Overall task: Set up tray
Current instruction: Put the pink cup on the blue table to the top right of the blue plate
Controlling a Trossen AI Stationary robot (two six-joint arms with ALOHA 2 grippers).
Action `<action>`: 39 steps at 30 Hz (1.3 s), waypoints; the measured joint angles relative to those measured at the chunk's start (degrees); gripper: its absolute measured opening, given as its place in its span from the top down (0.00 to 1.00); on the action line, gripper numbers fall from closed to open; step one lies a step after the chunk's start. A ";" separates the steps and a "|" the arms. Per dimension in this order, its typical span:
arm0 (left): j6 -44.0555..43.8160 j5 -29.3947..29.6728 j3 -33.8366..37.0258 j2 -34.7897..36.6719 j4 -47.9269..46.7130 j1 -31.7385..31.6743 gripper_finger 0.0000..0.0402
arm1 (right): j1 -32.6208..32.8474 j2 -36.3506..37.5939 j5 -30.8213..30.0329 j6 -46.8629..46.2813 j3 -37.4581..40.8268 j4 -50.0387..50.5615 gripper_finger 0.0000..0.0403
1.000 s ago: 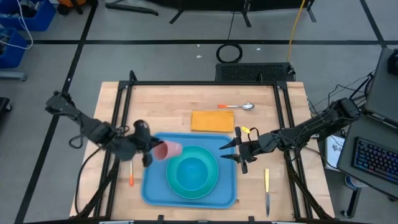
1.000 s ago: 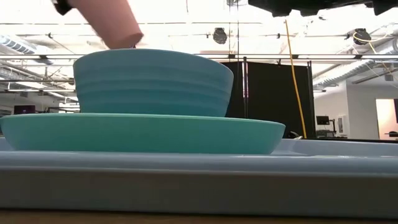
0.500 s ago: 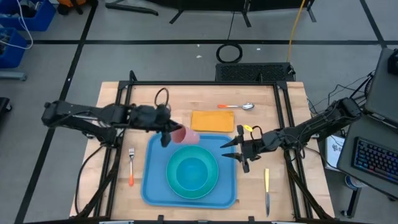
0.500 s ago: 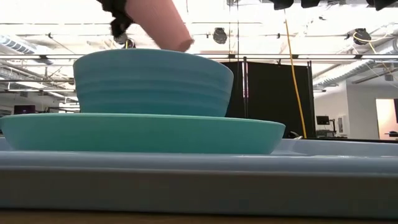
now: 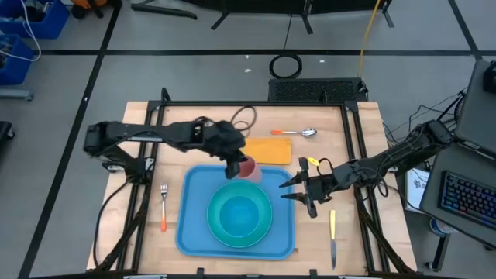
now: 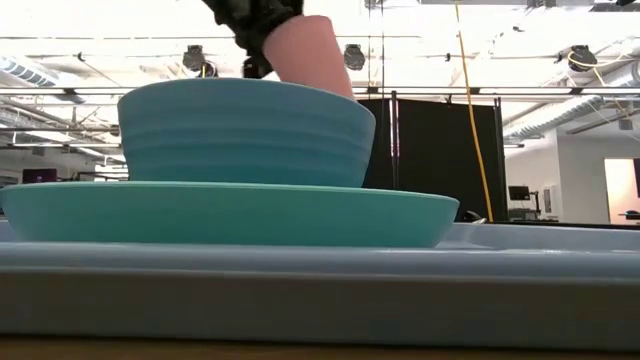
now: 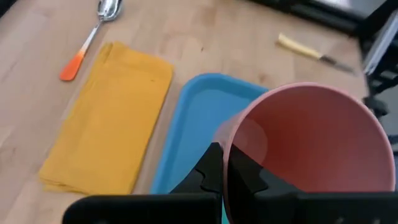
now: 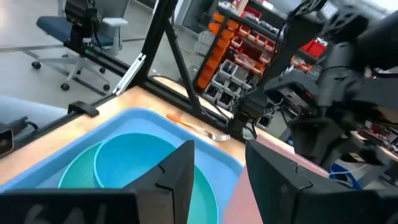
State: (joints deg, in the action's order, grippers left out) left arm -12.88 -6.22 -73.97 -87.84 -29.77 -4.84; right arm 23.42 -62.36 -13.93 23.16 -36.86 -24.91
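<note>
The blue tray point(image 5: 194, 232) lies at the table's near middle, with a turquoise plate point(image 5: 263, 234) on it and a turquoise bowl point(image 5: 239, 214) on the plate. My left gripper point(image 5: 235, 166) reaches over the tray's far edge and is shut on a pink cup point(image 5: 249, 169), next to the yellow napkin point(image 5: 268, 150). In the low view the cup point(image 6: 308, 52) is tilted behind the bowl point(image 6: 245, 132), which hides its lower end. My right gripper point(image 5: 298, 191) is open at the tray's right edge and touches nothing. My left gripper pinches the pink cup's wall at the rim point(image 7: 225, 155), with one finger point(image 7: 208, 174) outside and one finger point(image 7: 252, 180) inside. The cup is tilted, its open mouth facing back toward the wrist. Whether its lower end touches the tray I cannot tell.
An orange-handled spoon point(image 5: 295, 133) lies beyond the napkin. An orange-handled fork point(image 5: 163, 206) lies left of the tray, and a yellow-handled knife point(image 5: 332, 237) lies right of it. Bare wood shows at the table's far left. A black frame runs along the table's edges.
My left gripper has carried the pink cup from the tray's left edge toward the table's far and right sides, along the tray's far edge, to a spot beside the napkin. The cup stays tilted in the hold. My right gripper has drifted slightly right.
</note>
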 joint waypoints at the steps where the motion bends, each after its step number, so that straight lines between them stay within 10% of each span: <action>1: 0.61 0.06 -1.96 -1.60 -2.14 -0.12 0.99 | -0.07 0.03 -0.20 -0.23 0.00 0.17 0.67; 39: 6.33 -2.07 -17.82 -26.13 1.99 1.23 0.99 | 4.83 4.71 -8.76 1.99 0.02 3.89 0.67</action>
State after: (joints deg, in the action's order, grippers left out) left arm -6.54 -8.28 -91.79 -113.97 -27.78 -3.62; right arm 28.25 -57.65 -22.70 25.16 -36.84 -21.02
